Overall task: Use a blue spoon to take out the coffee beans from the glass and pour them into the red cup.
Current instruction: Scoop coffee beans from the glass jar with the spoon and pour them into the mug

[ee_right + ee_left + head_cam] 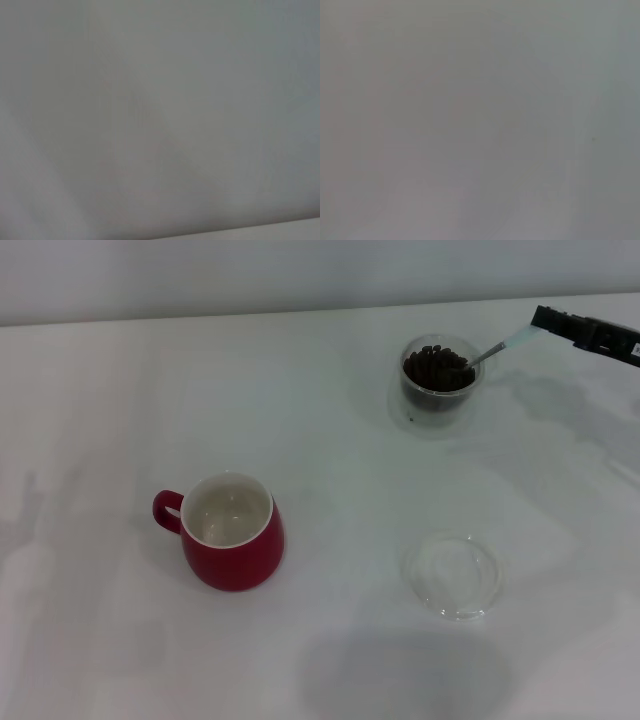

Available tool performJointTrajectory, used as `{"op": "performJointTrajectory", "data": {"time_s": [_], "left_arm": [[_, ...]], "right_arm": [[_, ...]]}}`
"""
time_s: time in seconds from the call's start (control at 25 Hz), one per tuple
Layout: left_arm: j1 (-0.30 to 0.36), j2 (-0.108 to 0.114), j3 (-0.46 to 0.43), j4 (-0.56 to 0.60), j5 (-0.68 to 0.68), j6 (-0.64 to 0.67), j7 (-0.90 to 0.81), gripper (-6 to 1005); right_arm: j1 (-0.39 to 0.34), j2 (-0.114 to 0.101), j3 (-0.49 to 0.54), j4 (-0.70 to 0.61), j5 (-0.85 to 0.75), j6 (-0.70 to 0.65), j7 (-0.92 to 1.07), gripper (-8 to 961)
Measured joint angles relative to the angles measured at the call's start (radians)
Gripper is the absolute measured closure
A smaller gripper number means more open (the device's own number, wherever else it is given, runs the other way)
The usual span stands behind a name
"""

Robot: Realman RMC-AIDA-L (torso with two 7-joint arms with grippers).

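In the head view the glass stands at the back right of the white table, filled with dark coffee beans. The blue spoon has its metal bowl down among the beans, its pale handle slanting up to the right. My right gripper comes in from the right edge, shut on the end of that handle. The red cup stands at the front left, handle to the left, its white inside bare. My left gripper is out of view. Both wrist views show only blank grey surface.
A flat clear glass saucer lies on the table in front of the glass, to the right of the red cup. A pale wall runs along the table's far edge.
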Motion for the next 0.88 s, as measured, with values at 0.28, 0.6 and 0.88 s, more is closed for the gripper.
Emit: {"op": "performJointTrajectory", "data": {"time_s": [0.28, 0.6, 0.88], "left_arm": [[-0.003, 0.0, -0.001, -0.001, 0.0, 0.001, 0.002, 228], [-0.017, 0.0, -0.007, -0.015, -0.004, -0.001, 0.004, 229], [-0.027, 0.0, -0.009, -0.015, -0.006, -0.003, 0.004, 229]], "right_arm": [[0.009, -0.01, -0.034, 0.027, -0.005, 0.011, 0.101, 806], [0.026, -0.01, -0.093, 0.052, -0.006, 0.013, 0.165, 805], [0.035, -0.021, -0.112, 0.052, -0.009, 0.0, 0.217, 805]]}}
